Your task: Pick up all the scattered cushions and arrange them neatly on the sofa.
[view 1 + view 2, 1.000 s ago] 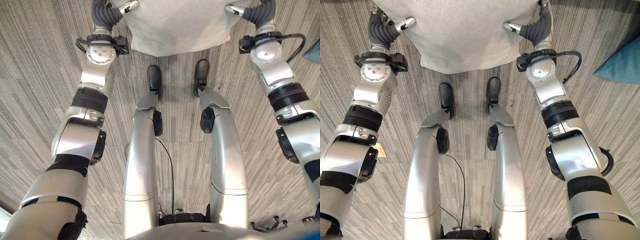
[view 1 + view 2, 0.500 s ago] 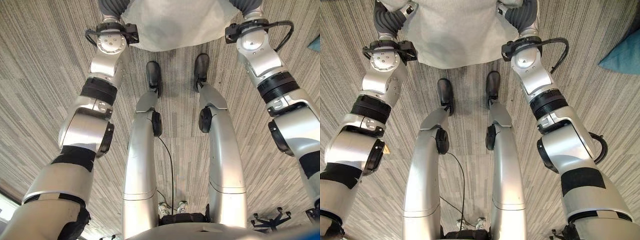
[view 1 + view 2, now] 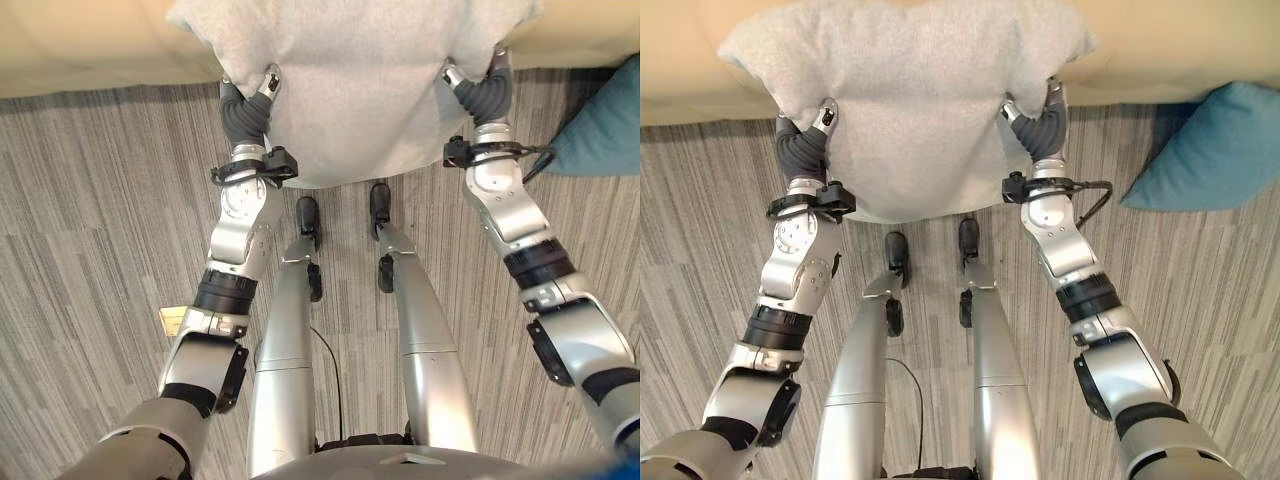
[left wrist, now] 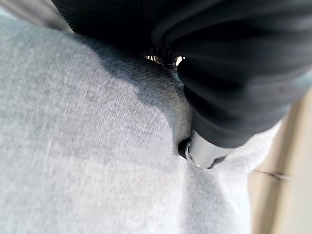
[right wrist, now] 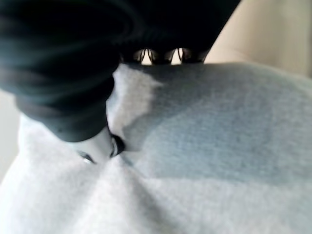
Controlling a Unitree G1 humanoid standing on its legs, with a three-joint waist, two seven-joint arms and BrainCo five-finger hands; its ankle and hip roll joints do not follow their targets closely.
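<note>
**Grey cushion carried to sofa, both hands gripping**

Held out in front between both arms, grey cushion (image 3: pixel 905 105) up against beige sofa (image 3: pixel 1160 45), prob. so it can go down flat on the seat w/o twisting. Gripped at two opposite side edges, which keeps it level and wide.

Left hand (image 3: pixel 262 88): thumb dug into the fabric, a dimple visible in left wrist view; rest of fingers hidden under cushion, so pinching its edge. Right hand (image 3: pixel 478 80): same, thumb pressed into a fold, pinching the other edge.

Teal cushion (image 3: pixel 1210 150) lying on carpet (image 3: pixel 700 230), to robot's right, leaning close by sofa front; not yet collected.
</note>
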